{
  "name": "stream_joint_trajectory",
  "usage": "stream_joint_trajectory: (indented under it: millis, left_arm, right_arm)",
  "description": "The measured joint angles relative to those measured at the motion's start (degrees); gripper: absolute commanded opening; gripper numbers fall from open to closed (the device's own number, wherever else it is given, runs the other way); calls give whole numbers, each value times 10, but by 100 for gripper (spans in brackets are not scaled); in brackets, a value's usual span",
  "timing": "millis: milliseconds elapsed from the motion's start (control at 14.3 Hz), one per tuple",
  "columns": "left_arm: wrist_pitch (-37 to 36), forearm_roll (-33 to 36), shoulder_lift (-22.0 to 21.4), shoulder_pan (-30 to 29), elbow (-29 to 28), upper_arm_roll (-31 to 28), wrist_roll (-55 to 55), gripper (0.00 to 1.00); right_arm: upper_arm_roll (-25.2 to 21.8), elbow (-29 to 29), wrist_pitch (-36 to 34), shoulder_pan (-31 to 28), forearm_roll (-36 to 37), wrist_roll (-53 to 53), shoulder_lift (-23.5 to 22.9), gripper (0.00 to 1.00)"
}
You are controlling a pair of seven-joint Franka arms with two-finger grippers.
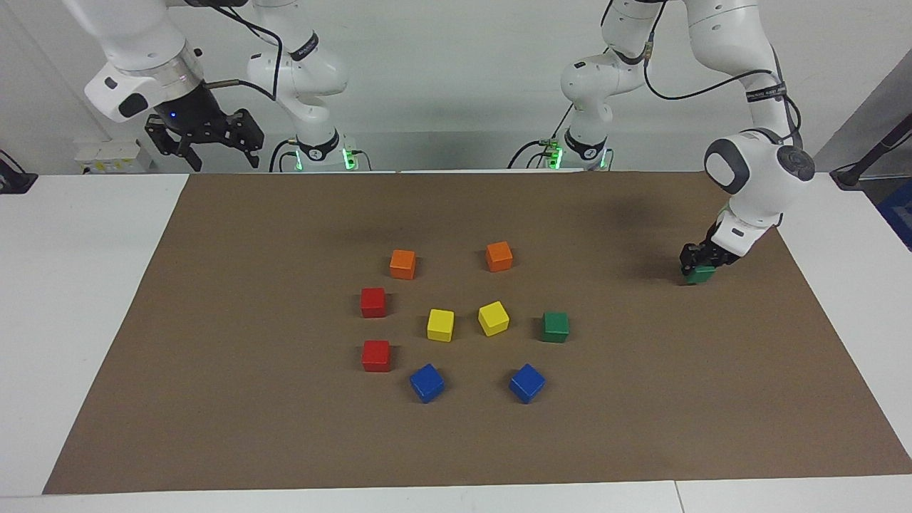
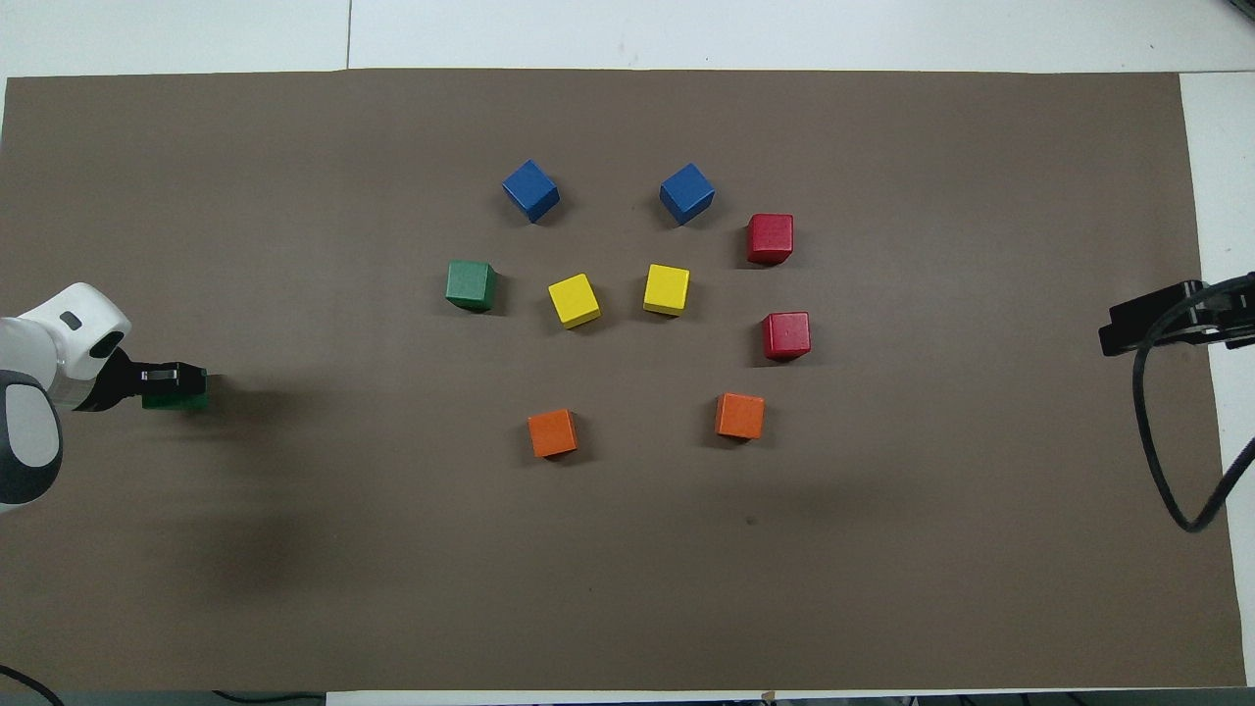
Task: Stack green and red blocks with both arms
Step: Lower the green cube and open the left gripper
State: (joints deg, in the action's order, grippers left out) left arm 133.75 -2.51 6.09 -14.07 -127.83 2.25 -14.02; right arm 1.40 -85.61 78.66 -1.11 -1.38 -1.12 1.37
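Brown paper (image 1: pixel 214 427) covers most of your white table (image 1: pixel 78 285), and nearly everything sits on it in a loose cluster at the middle. Your left gripper (image 1: pixel 700 265) is down low at the left arm's end of the sheet, fingers clamped on a green block (image 1: pixel 702 275); from the facing view you can't quite tell whether that block touches the paper or hangs just above it. In the overhead view the same gripper (image 2: pixel 172 382) covers most of the held block (image 2: pixel 176 400), so only a green edge shows.

Your right gripper (image 1: pixel 206 142) waits raised over the table edge at the right arm's end, jaws spread wide and holding nothing (only its black tip (image 2: pixel 1157 319) shows from above).

The second green block (image 1: pixel 554 326) stands in the cluster on the side toward the left arm, well apart from the held one. Two red blocks (image 1: pixel 373 302) (image 1: pixel 375 355) stand on the side toward the right arm, one nearer to the robots than the other, not touching. Between the red and green you have two yellow cubes (image 1: pixel 440 325) side by side. Two orange cubes (image 1: pixel 402 263) lie nearer to the robots than the yellows, two blue cubes (image 1: pixel 427 382) farther. None of the blocks is stacked.
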Motion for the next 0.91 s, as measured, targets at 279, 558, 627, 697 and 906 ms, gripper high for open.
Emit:
stream_joint_trajectory:
  millis: [279, 558, 627, 697, 906]
  left_arm:
    - [18, 0, 13, 0, -1, 0, 1, 0]
    - [26, 0, 20, 0, -1, 0, 2, 0]
    - [26, 0, 20, 0, -1, 0, 2, 15]
    - [26, 0, 20, 0, -1, 1, 2, 62]
    - [27, 0, 20, 0, -1, 1, 1, 100]
  right_arm:
    - [0, 0, 0, 0, 0, 0, 0, 100]
    - [0, 0, 0, 0, 0, 0, 0, 100]
    - [0, 0, 0, 0, 0, 0, 0, 100]
    - [0, 0, 0, 0, 0, 0, 0, 100]
    - [0, 0, 0, 0, 0, 0, 0, 100]
